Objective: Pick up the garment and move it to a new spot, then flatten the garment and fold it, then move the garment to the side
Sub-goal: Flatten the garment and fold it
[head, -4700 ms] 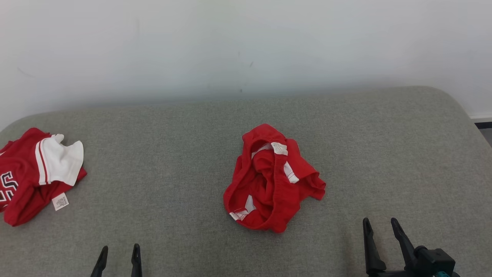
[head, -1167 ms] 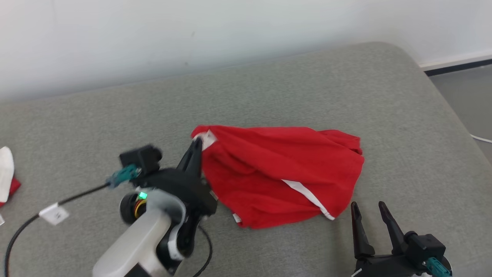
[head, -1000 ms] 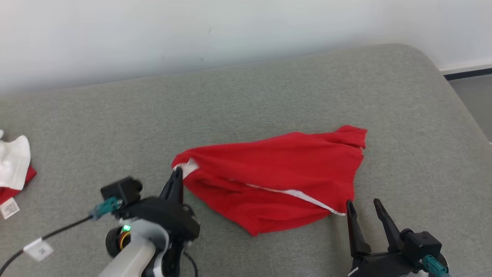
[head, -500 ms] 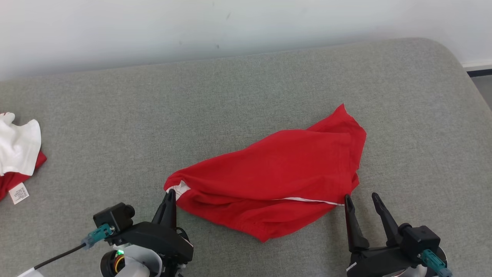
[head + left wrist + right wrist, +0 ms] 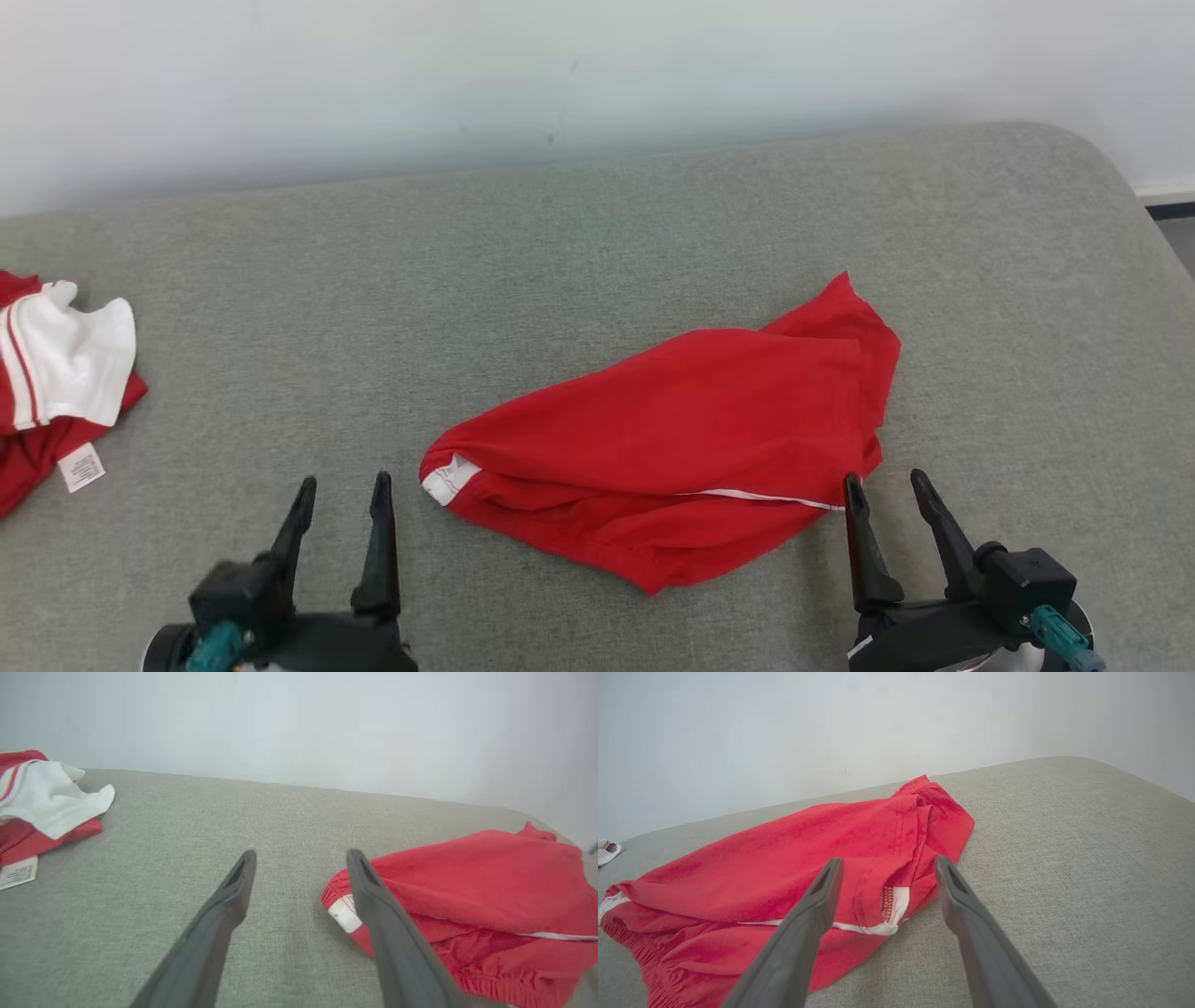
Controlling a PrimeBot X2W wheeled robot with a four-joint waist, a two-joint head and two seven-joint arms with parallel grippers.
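Left hand (image 5: pixel 344 479): fingers wide, empty, just left of the red shorts (image 5: pixel 691 420), which lie rumpled on the middle of the grey padded surface (image 5: pixel 597 243). Right hand (image 5: pixel 884 476): wide, empty, at their near right hem. Step judged in hand: flattening. Next: grip both near corners, draw apart.

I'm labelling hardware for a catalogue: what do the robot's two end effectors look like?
The left end effector and right end effector each have two long, dark, tapering fingers on a black blocky base. A teal connector sits on the right base, another on the left.
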